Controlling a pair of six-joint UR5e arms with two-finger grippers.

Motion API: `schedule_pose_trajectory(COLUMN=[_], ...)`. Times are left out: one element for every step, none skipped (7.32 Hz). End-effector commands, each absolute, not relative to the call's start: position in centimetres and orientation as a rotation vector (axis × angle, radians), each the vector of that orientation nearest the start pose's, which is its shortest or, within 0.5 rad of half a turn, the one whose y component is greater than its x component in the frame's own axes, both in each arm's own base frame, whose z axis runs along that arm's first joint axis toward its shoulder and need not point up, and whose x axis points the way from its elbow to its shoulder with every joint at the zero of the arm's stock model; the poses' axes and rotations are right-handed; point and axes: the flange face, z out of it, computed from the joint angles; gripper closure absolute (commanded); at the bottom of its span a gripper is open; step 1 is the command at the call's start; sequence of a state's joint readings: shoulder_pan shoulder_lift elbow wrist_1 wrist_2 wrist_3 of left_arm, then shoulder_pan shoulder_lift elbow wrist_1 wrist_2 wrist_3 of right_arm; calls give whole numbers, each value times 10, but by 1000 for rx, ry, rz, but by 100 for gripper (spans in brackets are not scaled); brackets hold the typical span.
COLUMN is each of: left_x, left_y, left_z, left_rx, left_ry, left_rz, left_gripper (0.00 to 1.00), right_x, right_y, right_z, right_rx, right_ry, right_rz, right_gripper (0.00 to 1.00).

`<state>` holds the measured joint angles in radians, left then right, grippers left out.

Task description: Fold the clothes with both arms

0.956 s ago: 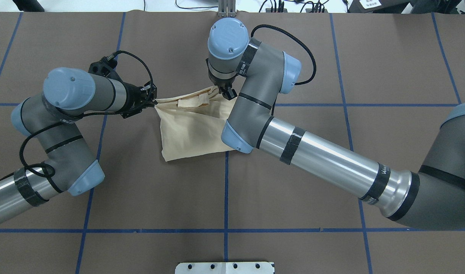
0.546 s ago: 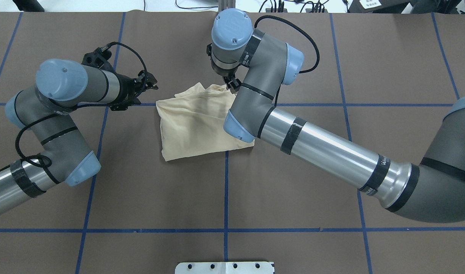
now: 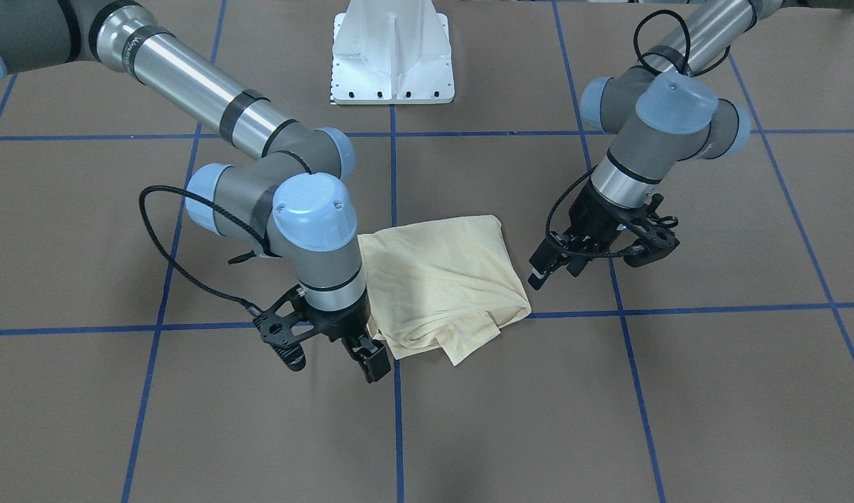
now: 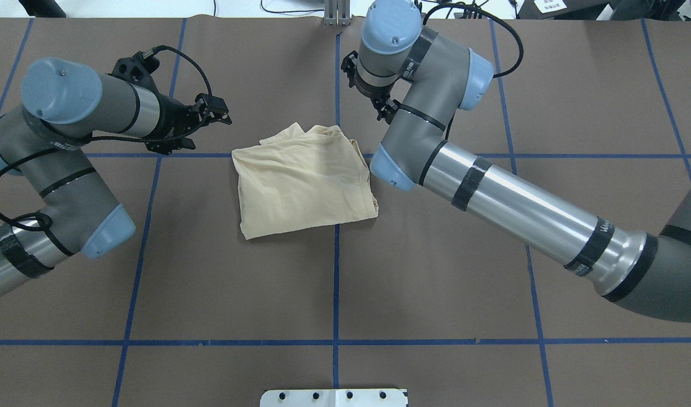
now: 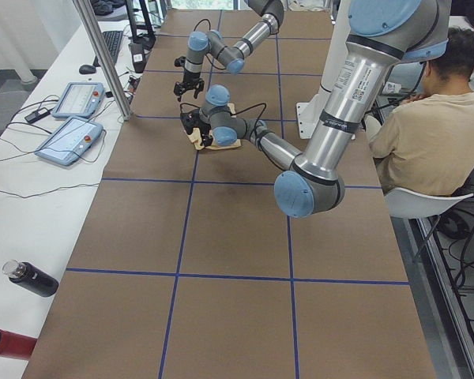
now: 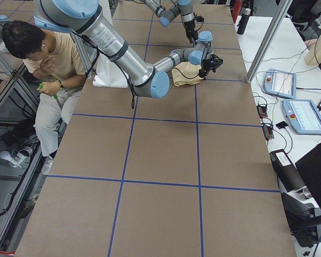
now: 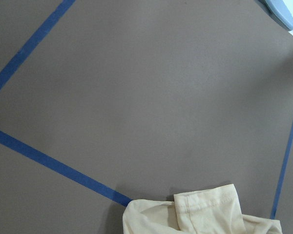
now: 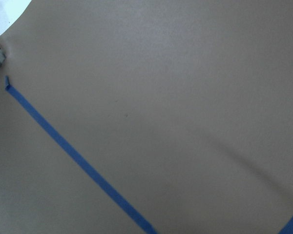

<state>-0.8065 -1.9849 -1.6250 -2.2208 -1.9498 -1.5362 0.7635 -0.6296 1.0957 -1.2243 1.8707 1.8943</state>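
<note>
1. Worktop (image 4: pixel 209 282): brown, marked into big squares by blue tape lines (image 4: pixel 335 282), spreading out under both pincers.
2. Right arm (image 4: pixel 520 209): the long one from where I stand. It reaches across with its elbow bent, wrist pointing down.
3. Left arm (image 4: pixel 68 186): folded back on itself, wrist angled towards the middle.
4. T-shirt (image 4: pixel 303 181): pale cream-yellow, lying as a rough folded bundle flat on the worktop between the two pincers. One loose layer sticks out at the edge nearest the right pincer. Neither pincer touches it, and no print shows.
5. Right pincer (image 3: pixel 371 360): hanging just beside the bundle's corner, a little above the worktop. Its jaws look parted and it is released, with nothing in them.
6. Left pincer (image 4: pixel 222 113): near the bundle's other side, with a clear gap of worktop between. Fingers spread, released, empty.
</note>
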Motion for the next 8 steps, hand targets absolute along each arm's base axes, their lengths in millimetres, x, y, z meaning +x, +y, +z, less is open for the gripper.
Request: schedule_pose_trajectory(left_x=[325, 282, 240, 198, 146, 107, 71, 27], left_y=[-511, -503, -499, -500, -503, -502, -509, -514], left_z=[351, 376, 405, 432, 462, 502, 535, 572], left_rx=[270, 336, 406, 453, 511, 545, 581, 594], left_ry=[1122, 1081, 1024, 974, 906, 828, 752, 706], left_rz=[-205, -72, 45, 111, 211, 308, 382, 427], left_gripper=[0, 0, 0, 0, 0, 0, 0, 0], right_x=[-439, -378, -308, -240, -188, -144, -109, -69], right_y=[-657, -657, -662, -660, -645, -633, -618, -607], right_z=[310, 352, 391, 424, 474, 515, 550, 578], right_rx=[-111, -113, -109, -59, -5, 17, 31, 42], right_ry=[-874, -886, -909, -931, -916, -911, -908, -886], right_rz=[704, 592, 491, 388, 265, 188, 137, 109], right_gripper=[0, 0, 0, 0, 0, 0, 0, 0])
